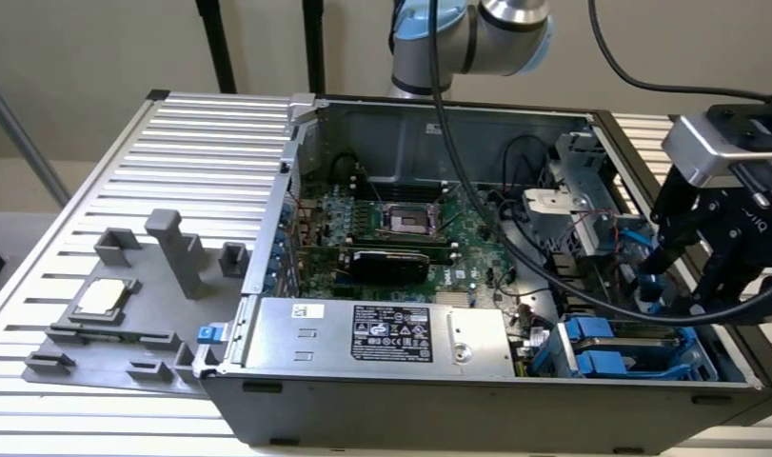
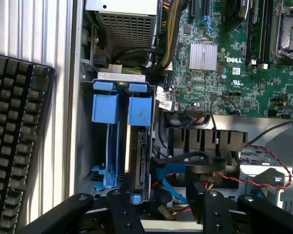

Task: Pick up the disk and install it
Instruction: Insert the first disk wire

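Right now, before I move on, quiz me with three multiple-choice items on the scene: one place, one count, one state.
1. Where is the disk?
A. on the grey tray outside the case
B. on edge in a slot inside the case
C. on the keyboard

2. How many blue tabs show at the slots?
A. one
B. two
C. four

3. How is the tool?
A. shut on the disk
B. open and empty
C. shut on a cable

Answers:
1. B: the disk sits in its slot beside the circuit board.
2. B: two tabs lie side by side.
3. B: its fingers stand apart with nothing between them.
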You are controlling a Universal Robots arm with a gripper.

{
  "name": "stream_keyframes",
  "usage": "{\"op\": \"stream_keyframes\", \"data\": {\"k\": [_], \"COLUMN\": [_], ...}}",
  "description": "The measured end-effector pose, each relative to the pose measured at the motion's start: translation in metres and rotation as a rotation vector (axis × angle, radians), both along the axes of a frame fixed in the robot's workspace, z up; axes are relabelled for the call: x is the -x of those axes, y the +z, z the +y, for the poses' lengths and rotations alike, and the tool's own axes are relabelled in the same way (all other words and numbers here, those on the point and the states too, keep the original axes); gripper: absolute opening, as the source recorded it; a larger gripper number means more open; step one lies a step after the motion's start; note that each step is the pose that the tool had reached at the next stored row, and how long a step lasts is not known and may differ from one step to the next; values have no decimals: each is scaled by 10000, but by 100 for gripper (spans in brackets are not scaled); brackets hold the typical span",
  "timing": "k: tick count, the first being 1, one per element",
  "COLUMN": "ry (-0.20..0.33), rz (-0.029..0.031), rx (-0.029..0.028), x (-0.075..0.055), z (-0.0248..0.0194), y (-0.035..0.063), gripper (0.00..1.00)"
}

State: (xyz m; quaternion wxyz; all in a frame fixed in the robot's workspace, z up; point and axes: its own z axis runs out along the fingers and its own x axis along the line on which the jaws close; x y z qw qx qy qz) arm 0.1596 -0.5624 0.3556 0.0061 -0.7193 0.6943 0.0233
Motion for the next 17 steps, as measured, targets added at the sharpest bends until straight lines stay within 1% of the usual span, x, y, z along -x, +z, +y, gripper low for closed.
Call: {"op": "stream_keyframes", "data": {"k": [4,6,7,10,12,14,17], "ry": [43,44,44,44,43,43,43], "rz": [0,0,0,4,8,11,11], "rx": [0,1,2,-27,-83,-161,-268], "x": [126,151,151,151,143,128,84], "z": [0,-8,-23,-101,-159,-212,-275], "y": [-1,-1,-1,-1,-2,-1,-2], "gripper": [55,55,55,55,55,55,55]}}
